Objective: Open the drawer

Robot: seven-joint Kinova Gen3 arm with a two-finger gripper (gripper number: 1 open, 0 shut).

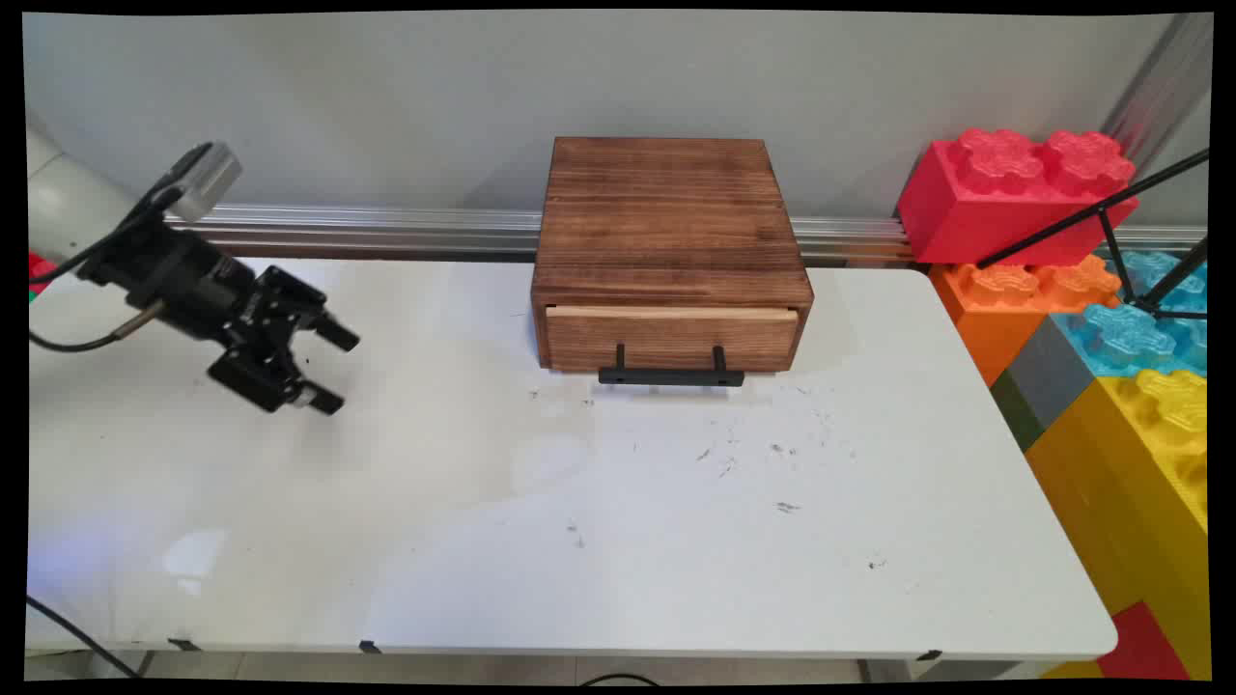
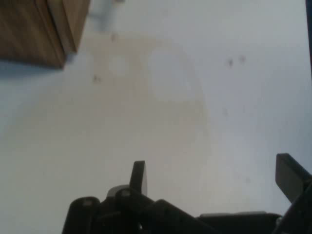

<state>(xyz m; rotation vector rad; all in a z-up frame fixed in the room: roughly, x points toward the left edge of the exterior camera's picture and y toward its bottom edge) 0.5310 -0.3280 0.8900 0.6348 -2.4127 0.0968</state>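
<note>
Wooden drawer box (image 1: 673, 253) is seated well apart from the fingers (image 1: 336, 334), beyond and ahead of their tips, drawer handle (image 1: 671, 375) lying crosswise. Gripper (image 1: 328, 367) is spread open, empty, held above bare tabletop (image 1: 599, 541).

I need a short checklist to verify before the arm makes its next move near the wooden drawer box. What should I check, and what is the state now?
1. Gripper open and holding nothing: ok.
2. Gripper apart from the wooden drawer box, off to the box's left: ok.
3. Drawer front closed or nearly so: ok.
4. Black handle unobstructed: ok.
5. White table bare between gripper and box, only small dark specks: ok.
6. Gripper's height above the table: cannot tell.
</note>
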